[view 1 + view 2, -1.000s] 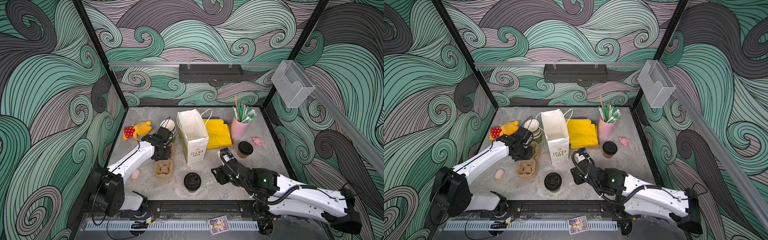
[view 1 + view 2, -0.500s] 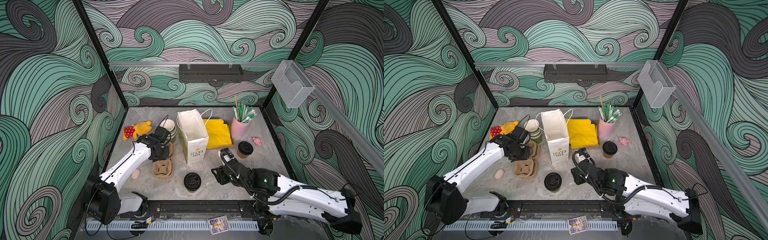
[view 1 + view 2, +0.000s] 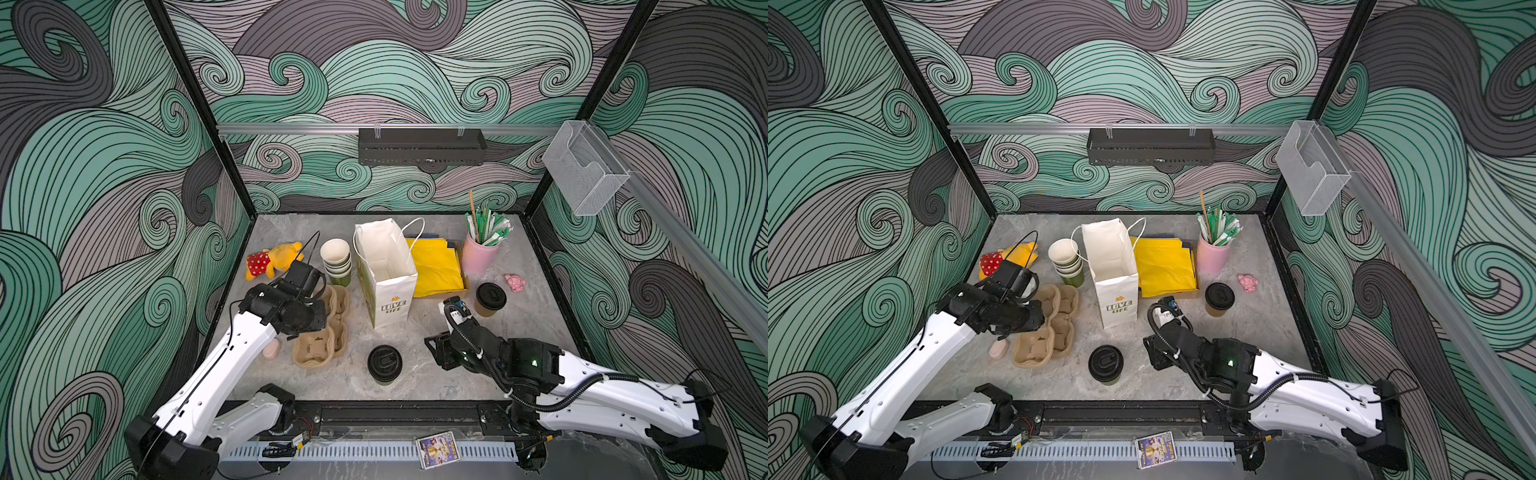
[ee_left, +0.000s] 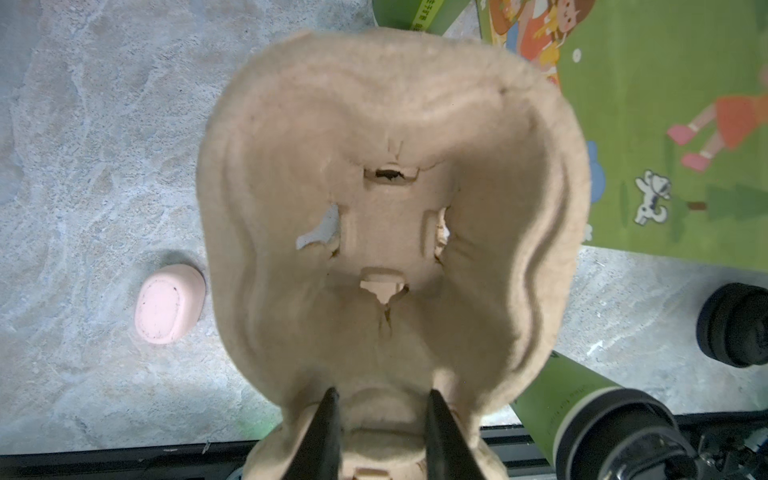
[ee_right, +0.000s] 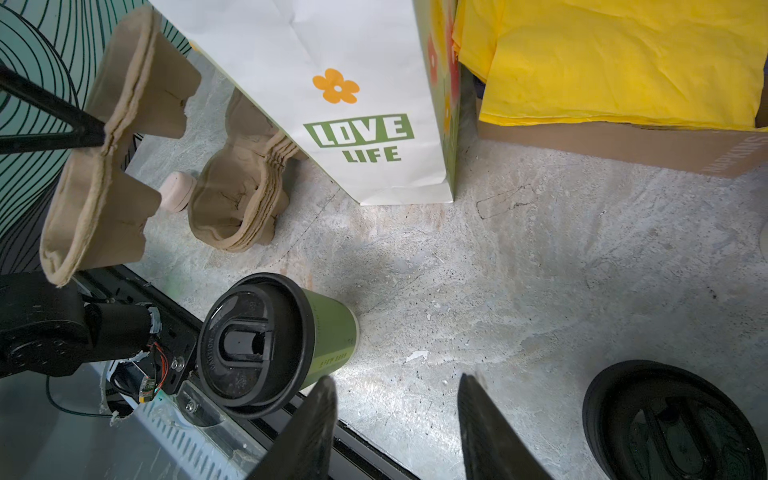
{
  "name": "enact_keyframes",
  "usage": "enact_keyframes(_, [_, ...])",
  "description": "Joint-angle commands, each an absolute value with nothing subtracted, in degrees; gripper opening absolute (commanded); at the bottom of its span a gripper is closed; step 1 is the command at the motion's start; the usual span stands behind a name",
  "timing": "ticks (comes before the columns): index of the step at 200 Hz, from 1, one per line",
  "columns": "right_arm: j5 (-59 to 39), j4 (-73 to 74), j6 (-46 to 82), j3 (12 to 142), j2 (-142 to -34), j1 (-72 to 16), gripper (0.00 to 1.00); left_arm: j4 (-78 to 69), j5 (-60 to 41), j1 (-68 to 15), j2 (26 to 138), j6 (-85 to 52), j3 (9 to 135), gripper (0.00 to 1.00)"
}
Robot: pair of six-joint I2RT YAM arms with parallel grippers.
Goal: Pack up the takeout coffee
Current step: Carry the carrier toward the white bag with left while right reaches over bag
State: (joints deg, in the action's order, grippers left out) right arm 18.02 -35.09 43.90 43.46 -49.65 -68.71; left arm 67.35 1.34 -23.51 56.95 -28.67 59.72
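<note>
Takeout coffee stands on grey tabletop; left tool grips carrier, right tool released.

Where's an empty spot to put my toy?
Bare grey tabletop lies between the brown black-lidded cup, the small pink toy and the right wall, and between the white paper bag and green black-lidded cup. Around the stacked pulp cup carriers it's crowded.

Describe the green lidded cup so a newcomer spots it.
Find the white LOVE LIFE paper bag. In front of it, near the front rail, stands a green paper cup with a black sip lid. The other black-lidded paper cup, right of the bag, is brown.
</note>
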Motion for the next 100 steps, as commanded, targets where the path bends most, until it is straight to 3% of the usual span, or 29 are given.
enact_keyframes(1, [19.33, -35.89, 43.89, 42.97, -48.89, -68.38, 0.5, 72.57, -1.39, -23.74, 52.48, -31.09, 59.43, 0.03])
enact_keyframes(51, [19.06, -35.89, 43.6, 42.8, -47.92, -68.38, 0.5, 74.88, -5.65, -23.75, 45.88, -38.35, 60.74, 0.0])
enact_keyframes(100, [20.1, -38.26, 41.96, 43.91, -45.96, -68.39, 0.5, 79.78, -12.7, -24.6, 47.23, -40.98, 69.34, 0.0])
